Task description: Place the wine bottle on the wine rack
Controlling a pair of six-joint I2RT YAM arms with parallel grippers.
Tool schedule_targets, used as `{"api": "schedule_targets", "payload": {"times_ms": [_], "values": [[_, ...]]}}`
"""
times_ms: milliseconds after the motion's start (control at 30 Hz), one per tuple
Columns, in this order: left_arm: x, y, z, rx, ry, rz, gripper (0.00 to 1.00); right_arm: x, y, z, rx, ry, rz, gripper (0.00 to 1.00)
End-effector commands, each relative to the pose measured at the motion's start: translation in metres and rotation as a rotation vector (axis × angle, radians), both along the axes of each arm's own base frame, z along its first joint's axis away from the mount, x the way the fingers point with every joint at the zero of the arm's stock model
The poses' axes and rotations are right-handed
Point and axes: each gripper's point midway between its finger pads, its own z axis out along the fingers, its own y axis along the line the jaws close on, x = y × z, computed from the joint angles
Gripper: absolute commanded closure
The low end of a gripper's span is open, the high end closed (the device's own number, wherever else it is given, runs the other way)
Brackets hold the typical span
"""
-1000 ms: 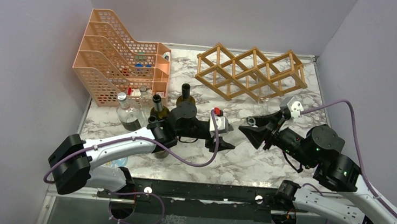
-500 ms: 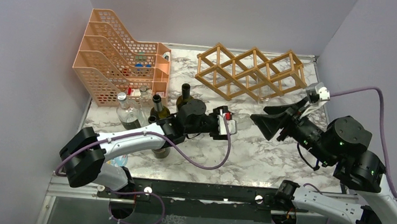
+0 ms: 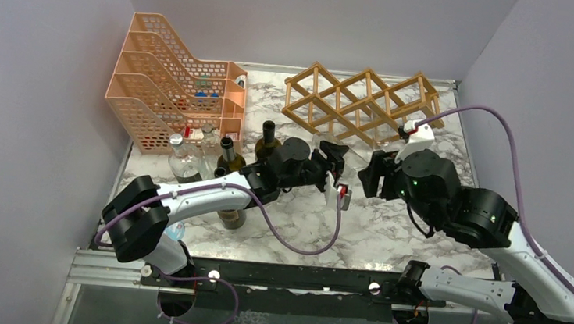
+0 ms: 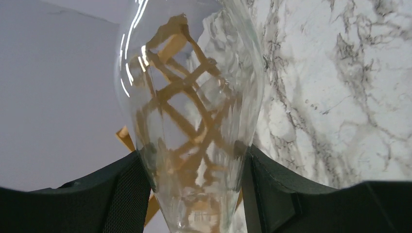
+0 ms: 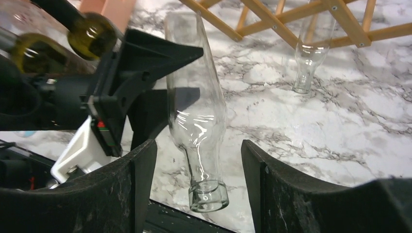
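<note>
A clear glass wine bottle (image 5: 194,97) is held in the air over the marble table, its neck pointing at my right wrist. My left gripper (image 3: 333,157) is shut on the bottle's body (image 4: 192,97), with one finger (image 4: 121,194) on each side. My right gripper (image 5: 197,150) is open, and its fingers (image 5: 138,179) stand on both sides of the bottle's neck and mouth without touching. In the top view it (image 3: 371,176) faces the left gripper. The light wooden wine rack (image 3: 363,102) stands at the back of the table, just behind both grippers.
A second clear bottle (image 5: 308,53) sticks neck-out from the rack's lower cells. Green bottles (image 3: 268,140) and clear bottles (image 3: 183,161) stand to the left, by the left arm. An orange mesh file tray (image 3: 165,81) is at the back left. Purple walls enclose the table.
My left gripper has carried the clear bottle toward the back, nearer the rack. My right gripper has swung left and come around the bottle's neck, fingers apart.
</note>
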Motion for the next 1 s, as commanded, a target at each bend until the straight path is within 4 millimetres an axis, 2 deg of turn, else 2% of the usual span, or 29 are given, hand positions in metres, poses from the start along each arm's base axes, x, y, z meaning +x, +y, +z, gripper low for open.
{"api": "schedule_targets", "payload": {"times_ms": [0, 200, 500, 667, 733, 833, 867, 967], "values": [[-0.006, -0.006, 0.055, -0.067, -0.281, -0.083, 1.00, -0.003, 0.002, -0.018, -0.045, 0.026, 0.026, 0.32], [-0.022, -0.009, 0.063, -0.063, -0.389, -0.141, 1.00, -0.001, 0.018, -0.034, -0.015, 0.048, 0.047, 0.31], [-0.034, -0.011, 0.078, -0.081, -0.494, -0.141, 1.00, 0.006, 0.029, -0.055, 0.037, 0.071, -0.002, 0.29], [-0.036, -0.008, 0.080, -0.085, -0.505, -0.133, 0.99, 0.009, 0.031, -0.054, 0.099, 0.050, -0.025, 0.30], [-0.038, -0.007, 0.082, -0.097, -0.496, -0.132, 0.97, 0.010, 0.029, -0.052, 0.121, 0.040, -0.043, 0.37], [-0.040, -0.006, 0.086, -0.123, -0.467, -0.134, 0.87, 0.011, 0.025, -0.048, 0.133, 0.024, -0.061, 0.59], [-0.041, -0.006, 0.086, -0.129, -0.460, -0.135, 0.79, 0.012, 0.023, -0.047, 0.134, 0.020, -0.067, 0.67], [-0.041, -0.004, 0.087, -0.148, -0.431, -0.125, 0.49, 0.012, 0.019, -0.042, 0.137, 0.006, -0.078, 0.82]]}}
